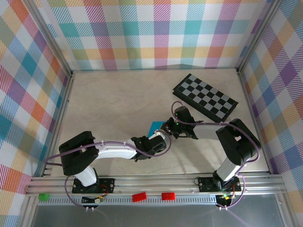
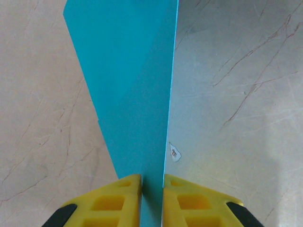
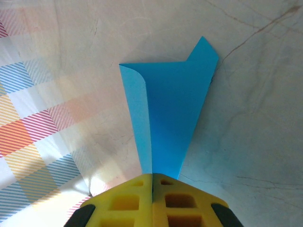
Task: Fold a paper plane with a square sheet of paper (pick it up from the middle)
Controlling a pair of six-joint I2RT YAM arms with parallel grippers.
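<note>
The square sheet of paper [image 1: 155,126] is folded and sits near the middle of the table [image 1: 113,104], between my two claws. From above I see just a small cyan corner of it, because my wrists cover the remainder. My left claw [image 2: 152,182] is part open around it. The sheet [image 2: 135,94] passes down between the yellow fingers and is cut off at the top of the frame, with one slanting crease across it. My right claw [image 3: 152,177] is pressed together on a narrow end. From there the paper [image 3: 165,109] fans out to a curled left flap and a pointed far corner. I cannot tell whether any edge touches the table. A pale fleck [image 2: 175,152] on the surface is too small to name. The checkered board [image 1: 204,96] lies well apart at the far right, and bare table spreads to the left and far side.
</note>
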